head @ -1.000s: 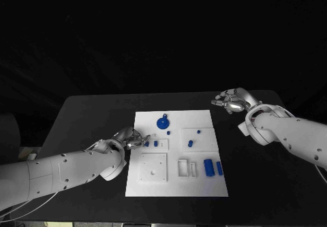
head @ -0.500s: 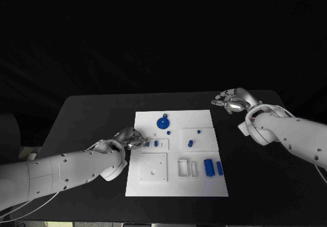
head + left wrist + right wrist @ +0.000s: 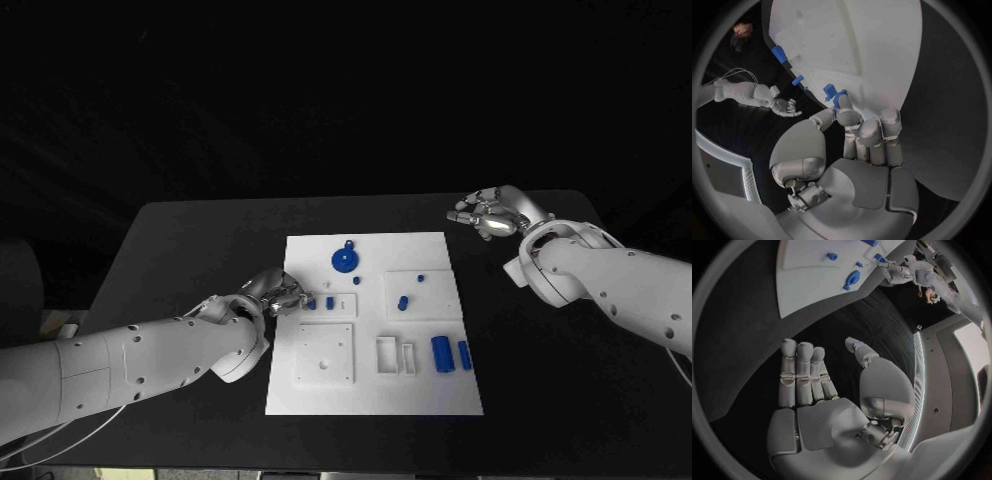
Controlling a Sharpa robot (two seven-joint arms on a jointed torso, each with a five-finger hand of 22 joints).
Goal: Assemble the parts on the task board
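Clearly early days: the small blue plastic parts [image 3: 443,354] lie scattered over the flat white task board [image 3: 433,395], most not yet seated. The silver left hand [image 3: 274,292] touches one small blue peg [image 3: 831,91] at the board's left edge, though whether it grips it I cannot tell. The silver right hand [image 3: 490,216] hovers apart, fingers spread, holding nothing.

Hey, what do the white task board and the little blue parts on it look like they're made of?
The task board looks like matte white plastic, possibly printed or machined: flat, even, with no glare and crisp raised frames. The blue parts look like solid-coloured hard plastic with a dull finish, judging by their uniform blue and sharp edges. Neither can be confirmed from looks alone.
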